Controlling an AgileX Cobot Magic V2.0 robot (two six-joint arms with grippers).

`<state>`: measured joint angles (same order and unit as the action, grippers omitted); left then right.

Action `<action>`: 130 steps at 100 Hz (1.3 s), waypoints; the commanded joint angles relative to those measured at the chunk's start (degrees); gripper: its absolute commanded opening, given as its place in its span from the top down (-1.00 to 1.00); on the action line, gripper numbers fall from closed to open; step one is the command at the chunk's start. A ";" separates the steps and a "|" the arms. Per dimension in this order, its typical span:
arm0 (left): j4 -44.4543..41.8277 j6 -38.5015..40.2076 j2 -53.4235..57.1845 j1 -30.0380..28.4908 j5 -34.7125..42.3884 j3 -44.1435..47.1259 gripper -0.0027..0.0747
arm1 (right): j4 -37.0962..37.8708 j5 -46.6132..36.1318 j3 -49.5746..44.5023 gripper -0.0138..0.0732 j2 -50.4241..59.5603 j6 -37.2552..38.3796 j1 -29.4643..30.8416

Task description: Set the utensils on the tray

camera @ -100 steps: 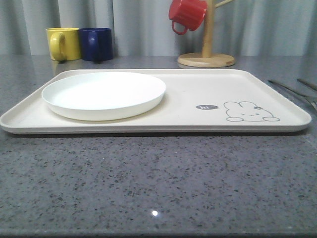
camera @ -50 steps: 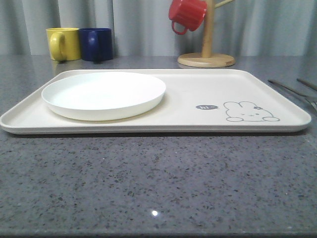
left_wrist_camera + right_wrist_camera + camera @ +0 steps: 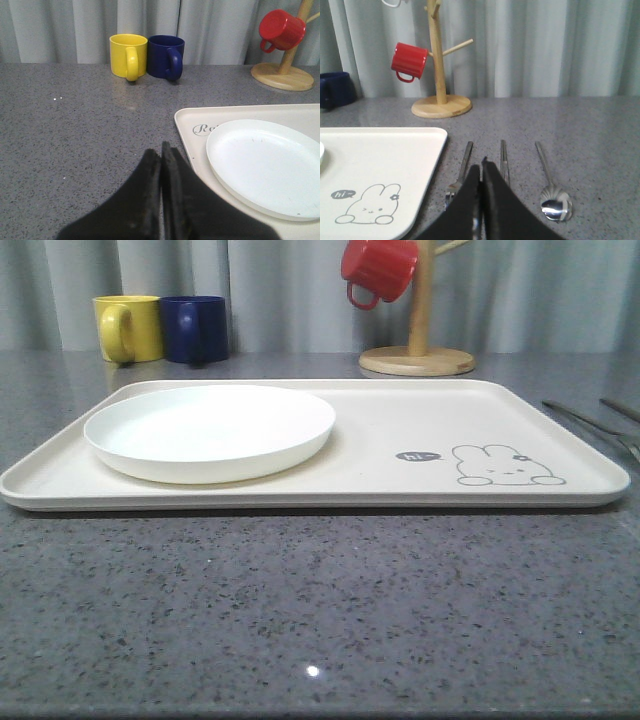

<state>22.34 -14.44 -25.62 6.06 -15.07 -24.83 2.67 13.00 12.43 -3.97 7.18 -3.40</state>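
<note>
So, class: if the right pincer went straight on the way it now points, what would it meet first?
Probably the flat metal chopsticks, lying just ahead of the shut right pincer on the grey table, between fork and spoon; depth is unclear.

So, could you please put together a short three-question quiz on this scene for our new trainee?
1. True or false: the white plate already sits on the tray.
2. Which utensil lies nearest the tray's edge in the right wrist view? A) fork B) chopsticks C) spoon
3. Fill in: the red mug hangs on the wooden ____.

Key
1. True.
2. A; all three lie on the counter beside the tray.
3. Stand.

Both the left gripper and the right gripper are shut and empty.
</note>
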 commanded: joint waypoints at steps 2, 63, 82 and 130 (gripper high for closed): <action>0.31 -0.17 -0.18 0.06 4.10 -1.66 0.98 | 0.04 5.48 9.22 0.84 -7.15 -0.43 0.26; 0.31 -0.17 -0.18 0.06 4.10 -1.66 0.98 | 0.09 31.89 38.41 0.80 -49.99 -0.43 0.26; 0.31 -0.17 -0.18 0.06 4.10 -1.66 0.98 | -0.22 32.47 38.41 0.25 -52.82 -0.43 0.26; 0.31 -0.17 -0.18 0.06 4.10 -1.66 0.98 | -3.64 28.78 41.94 -0.17 -57.72 -0.43 0.00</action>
<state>22.34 -14.44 -25.62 6.06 -15.07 -24.83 -0.63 45.39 50.77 -59.88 7.18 -3.40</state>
